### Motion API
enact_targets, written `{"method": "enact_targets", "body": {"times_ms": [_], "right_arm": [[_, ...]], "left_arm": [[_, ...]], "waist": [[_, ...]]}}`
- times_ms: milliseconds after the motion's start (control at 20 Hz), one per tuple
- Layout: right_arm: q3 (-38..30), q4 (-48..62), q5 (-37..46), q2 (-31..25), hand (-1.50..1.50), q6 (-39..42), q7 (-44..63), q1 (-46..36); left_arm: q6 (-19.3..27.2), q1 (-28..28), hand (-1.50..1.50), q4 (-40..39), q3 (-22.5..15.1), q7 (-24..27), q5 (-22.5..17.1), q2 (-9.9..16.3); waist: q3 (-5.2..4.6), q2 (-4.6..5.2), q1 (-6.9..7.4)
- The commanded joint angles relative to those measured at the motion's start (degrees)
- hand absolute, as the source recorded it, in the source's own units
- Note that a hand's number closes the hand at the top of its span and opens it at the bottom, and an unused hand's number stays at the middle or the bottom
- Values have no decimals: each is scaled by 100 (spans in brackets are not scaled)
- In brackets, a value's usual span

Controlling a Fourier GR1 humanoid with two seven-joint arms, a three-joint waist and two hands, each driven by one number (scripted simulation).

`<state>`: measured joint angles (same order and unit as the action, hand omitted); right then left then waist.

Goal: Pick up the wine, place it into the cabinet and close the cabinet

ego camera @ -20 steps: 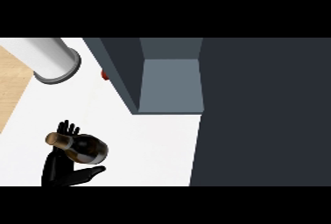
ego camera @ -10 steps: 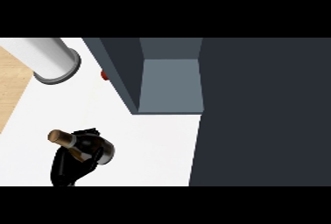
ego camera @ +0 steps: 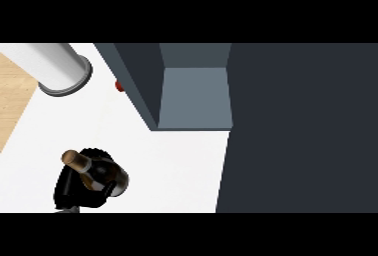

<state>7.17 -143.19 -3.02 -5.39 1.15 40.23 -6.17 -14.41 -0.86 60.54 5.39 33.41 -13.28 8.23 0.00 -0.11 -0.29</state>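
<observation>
The wine bottle (ego camera: 102, 173) is dark with a tan cork end pointing up-left. It leans over the white counter (ego camera: 177, 165) at the lower left of the head view. My left hand (ego camera: 70, 187) comes up from the bottom edge on the bottle's left side, with its fingers curled round the body. The cabinet (ego camera: 142, 80) stands up and to the right of the bottle, and its open grey-blue compartment (ego camera: 196, 95) faces the view. My right hand does not show.
A wide dark panel (ego camera: 303, 130) fills the right side, from the cabinet down to the lower edge. A white cylinder with a grey rim (ego camera: 59, 67) stands at the upper left. A small red thing (ego camera: 119, 86) peeks out beside the cabinet wall. The counter's left edge meets wood (ego camera: 13, 100).
The left hand's fingers, raised above the bottle a second ago, have curled round it. Bottle and hand have shifted slightly to the right.
</observation>
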Motion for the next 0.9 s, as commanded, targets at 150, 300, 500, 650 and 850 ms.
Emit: {"method": "enact_targets", "body": {"times_ms": [150,300,500,650,850], "right_arm": [[-64,-726,-336,19,-150,240,-99,582],[154,-779,-145,60,-150,73,271,335],[-42,-811,-267,69,-150,90,81,453],[-75,-578,-322,15,-150,201,-34,229],[112,-677,-225,138,-150,137,-51,498]], "left_arm": [[-235,-141,150,-195,124,414,177,339],[-126,-256,150,-81,246,608,196,407],[491,-264,150,693,210,440,380,297],[263,54,150,980,115,617,316,175],[149,61,150,2312,-89,-729,-217,70]], "waist": [[1,2,7],[-3,-1,9],[3,-13,6],[1,-2,34],[7,-20,33]]}}
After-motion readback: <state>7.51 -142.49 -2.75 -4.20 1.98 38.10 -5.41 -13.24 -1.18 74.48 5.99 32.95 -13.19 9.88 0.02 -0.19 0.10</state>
